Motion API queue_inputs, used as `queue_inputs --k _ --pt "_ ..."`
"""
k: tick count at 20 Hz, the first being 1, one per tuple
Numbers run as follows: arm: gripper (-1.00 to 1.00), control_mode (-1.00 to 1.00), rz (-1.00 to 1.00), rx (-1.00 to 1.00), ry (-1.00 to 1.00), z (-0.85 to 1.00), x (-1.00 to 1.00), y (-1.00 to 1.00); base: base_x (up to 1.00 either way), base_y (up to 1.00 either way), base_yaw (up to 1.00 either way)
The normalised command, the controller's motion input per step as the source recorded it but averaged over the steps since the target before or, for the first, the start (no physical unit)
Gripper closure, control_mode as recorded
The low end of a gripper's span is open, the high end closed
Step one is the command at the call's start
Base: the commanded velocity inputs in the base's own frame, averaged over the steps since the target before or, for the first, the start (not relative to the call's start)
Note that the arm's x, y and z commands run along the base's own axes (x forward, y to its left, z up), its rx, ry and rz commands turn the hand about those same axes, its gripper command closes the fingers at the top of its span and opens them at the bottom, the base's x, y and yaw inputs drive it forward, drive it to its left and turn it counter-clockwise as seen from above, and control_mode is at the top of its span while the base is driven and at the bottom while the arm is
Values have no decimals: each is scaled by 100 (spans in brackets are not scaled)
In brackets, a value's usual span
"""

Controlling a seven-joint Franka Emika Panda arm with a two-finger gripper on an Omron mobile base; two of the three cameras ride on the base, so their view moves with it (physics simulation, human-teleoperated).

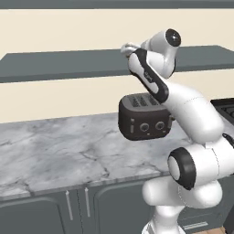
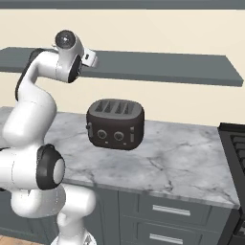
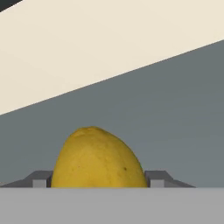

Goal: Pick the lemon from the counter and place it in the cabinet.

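- While my arm reaches up high, the counter (image 1: 59,146) lies far below my jaws, a long grey-white marble slab with dark veins.
- A dark toaster (image 2: 115,124) with two knobs on its front sits on that counter, well below my hand.
- Under the counter are dark grey doors (image 1: 41,212) with thin silver handles, and drawers (image 2: 165,210) show in the right base view.
- A black stove (image 2: 234,143) sits at the far end of the counter.
- Behind it all is a cream wall (image 1: 55,96).
- The cabinet (image 2: 162,67) is a long, flat, dark grey shelf on that wall, and my gripper (image 2: 91,58) is up at its level, right by its front edge.
- In the hand view, the grey top of the cabinet spreads out ahead of my jaws and slopes across the picture, with the cream wall past it.
- The lemon (image 3: 97,159) sits between my two finger tips (image 3: 40,179), one on each side, so my jaws are closed on it.
- It is yellow and a bit orange, shaped like an egg with a small bump at its far end, and it has a tiny dark spot on its skin.
- I cannot tell if the lemon touches the shelf yet.
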Motion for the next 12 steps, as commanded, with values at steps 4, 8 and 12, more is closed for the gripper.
queue_inputs --k 4,8,12 --pt "-100 -100 -2 0 2 -9 69 0 0 0 0" --pt "-100 -100 0 0 -6 -7 8 0 0 0 0" --pt "-100 -100 0 0 -25 14 -7 0 0 0 0"
